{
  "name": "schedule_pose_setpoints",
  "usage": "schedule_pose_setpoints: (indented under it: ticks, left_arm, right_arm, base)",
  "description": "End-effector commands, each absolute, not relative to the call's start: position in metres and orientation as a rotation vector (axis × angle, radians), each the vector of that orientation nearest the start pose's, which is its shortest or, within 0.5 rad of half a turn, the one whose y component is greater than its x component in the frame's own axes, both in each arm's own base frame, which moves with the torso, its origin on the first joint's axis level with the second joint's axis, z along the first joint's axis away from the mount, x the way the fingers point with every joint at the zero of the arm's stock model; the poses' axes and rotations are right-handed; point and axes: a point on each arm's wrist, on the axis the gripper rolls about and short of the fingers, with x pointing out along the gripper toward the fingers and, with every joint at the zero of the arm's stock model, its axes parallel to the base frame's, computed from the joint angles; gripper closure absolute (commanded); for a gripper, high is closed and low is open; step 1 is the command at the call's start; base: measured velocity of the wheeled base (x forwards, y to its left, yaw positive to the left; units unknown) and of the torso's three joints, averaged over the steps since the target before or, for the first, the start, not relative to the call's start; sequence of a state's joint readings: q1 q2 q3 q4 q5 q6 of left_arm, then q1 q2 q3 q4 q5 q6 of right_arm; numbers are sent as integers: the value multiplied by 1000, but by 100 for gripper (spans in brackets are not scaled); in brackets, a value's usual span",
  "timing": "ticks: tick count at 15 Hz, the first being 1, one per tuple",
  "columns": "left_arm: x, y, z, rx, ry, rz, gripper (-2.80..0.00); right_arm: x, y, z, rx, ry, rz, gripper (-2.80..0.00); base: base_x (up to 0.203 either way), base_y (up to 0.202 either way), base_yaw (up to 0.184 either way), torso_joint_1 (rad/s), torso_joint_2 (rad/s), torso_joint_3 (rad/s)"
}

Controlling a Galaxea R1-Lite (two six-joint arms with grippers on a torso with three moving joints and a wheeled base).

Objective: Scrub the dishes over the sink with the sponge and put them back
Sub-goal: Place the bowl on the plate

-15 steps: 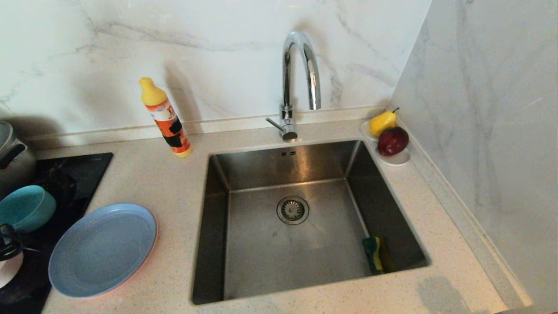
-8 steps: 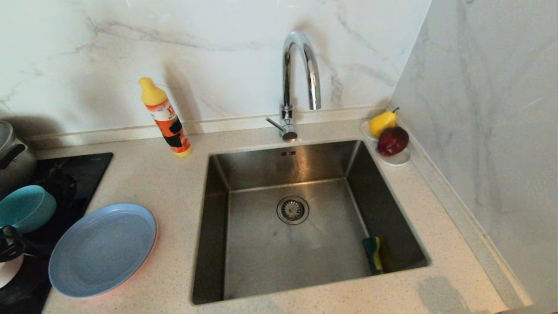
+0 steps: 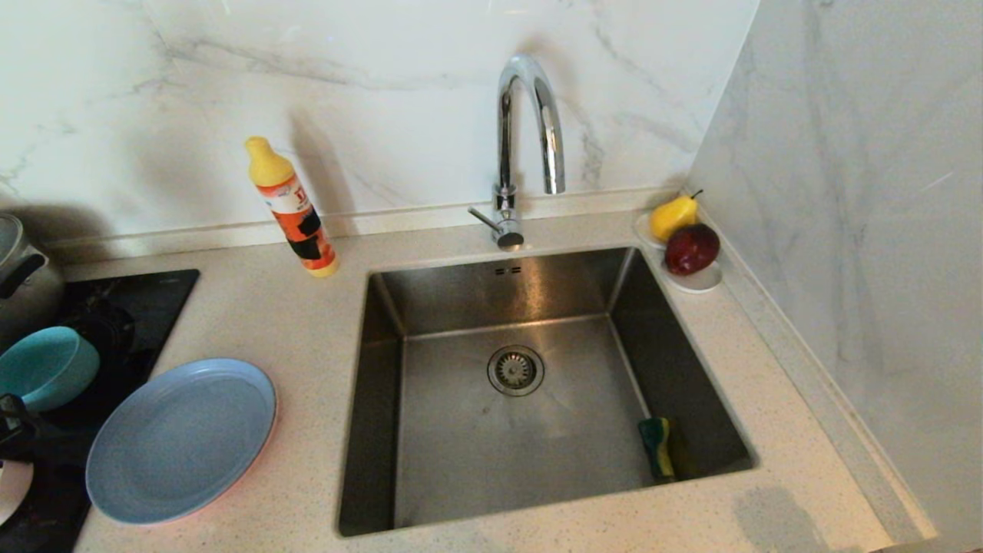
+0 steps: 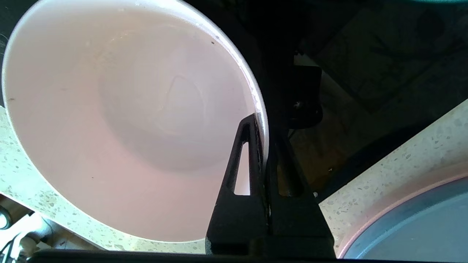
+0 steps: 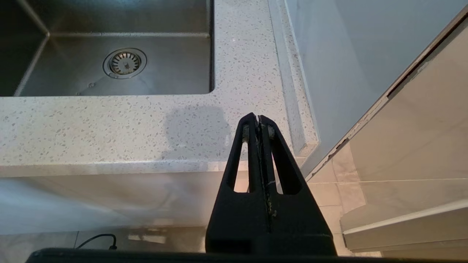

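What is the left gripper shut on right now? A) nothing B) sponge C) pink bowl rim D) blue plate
C: in the left wrist view the left gripper pinches the rim of the pink bowl, one finger inside and one outside; the sponge lies in the sink.

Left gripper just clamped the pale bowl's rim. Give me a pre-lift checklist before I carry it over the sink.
1. Grip: left gripper is shut on the rim of the pale pink bowl, one finger inside, one outside: ok.
2. Grip depth: only the fingertips pinch the rim; whether it will hold in a lift: cannot tell.
3. Neighbours: grey-blue plate and teal bowl lie close beside the bowl; lift straight up: ok.
4. Sink floor free for the bowl: ok.
5. Sponge stands on edge against the sink's right wall, reachable: ok.
6. Right gripper shut, empty, parked off the counter's front edge: ok.
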State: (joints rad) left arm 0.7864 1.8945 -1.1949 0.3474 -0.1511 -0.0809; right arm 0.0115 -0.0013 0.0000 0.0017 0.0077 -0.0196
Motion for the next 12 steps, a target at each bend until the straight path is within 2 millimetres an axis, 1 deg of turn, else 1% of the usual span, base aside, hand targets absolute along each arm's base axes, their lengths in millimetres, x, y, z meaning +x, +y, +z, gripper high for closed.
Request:
schedule_pose_setpoints:
  ticks: [1,3,5,7,10,12]
  left_arm:
    - [234,229,143,-554,926,614,0]
    - [231,226,150,-549,914,613,0]
    - [223,218,164,-544,905,610,0]
    - [213,207,182,-554,880,569,0]
    - [192,180,216,-559,854,509,0]
    - [184,161,231,-532,841,471,0]
  right_arm:
    - [-23,0,75,-20,-2,20,0]
    - [-23,0,75,-20,-2,20,0]
    - [-23,0,75,-20,-2,20,0]
    - [-23,0,75,-20,-2,20,0]
    - [-23,0,75,-20,-2,20,0]
    - [-23,0,75,-20,-2,20,0]
  base:
    - [0,0,0,0,0,0]
    - [0,0,0,0,0,0]
    - [0,0,0,0,0,0]
    - [0,0,0,0,0,0]
    - [0,0,0,0,0,0]
    - [0,0,0,0,0,0]
